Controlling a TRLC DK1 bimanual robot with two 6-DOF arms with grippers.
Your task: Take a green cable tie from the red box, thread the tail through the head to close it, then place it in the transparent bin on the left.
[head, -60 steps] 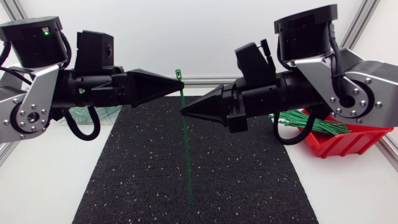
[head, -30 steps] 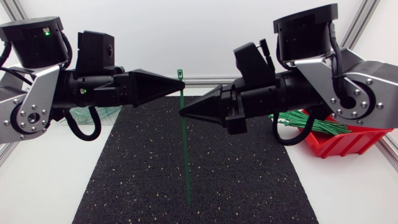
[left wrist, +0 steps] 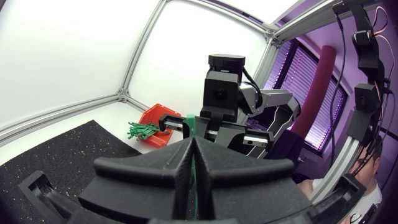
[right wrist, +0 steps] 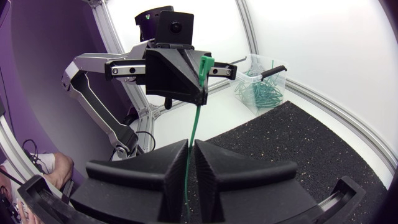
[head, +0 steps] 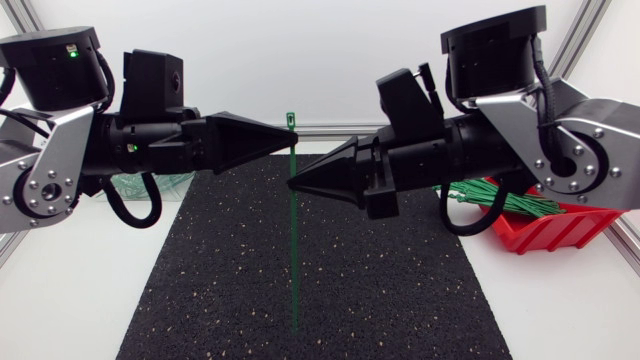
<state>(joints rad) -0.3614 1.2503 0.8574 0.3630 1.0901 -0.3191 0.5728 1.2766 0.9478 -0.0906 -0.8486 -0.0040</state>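
1. The left arm (head: 60, 150) came in from the left edge and lay level over the far part of the mat (head: 220, 290), its wedge pointing at the middle. The right arm (head: 540, 130) mirrored it from the right edge.
2. The left gripper (head: 290, 141) had its jaws pressed together on the tie (head: 294, 250), just under the tie's head. The right gripper (head: 291, 184) had its jaws slightly open around the strap a little further along. The two tips stood near each other with a short stretch of strap between them.
3. The tie was off the table, held by the left gripper only. Its tail ran on past the right gripper toward the mat's near edge in the head view.
4. Compared with a second before, the tail's free end had swung leftward, so the strap lay straighter. The right tip had edged slightly left, and the left arm looked unchanged.
5. The mat spread wide on both sides of the tail. Strips of white table (head: 60, 300) flanked it.
6. The box (head: 545, 230) sat by the right edge, partly under the right arm, with spare ties (head: 505, 200) inside.
7. The bin (head: 150, 186) stood behind the left arm, mostly hidden.
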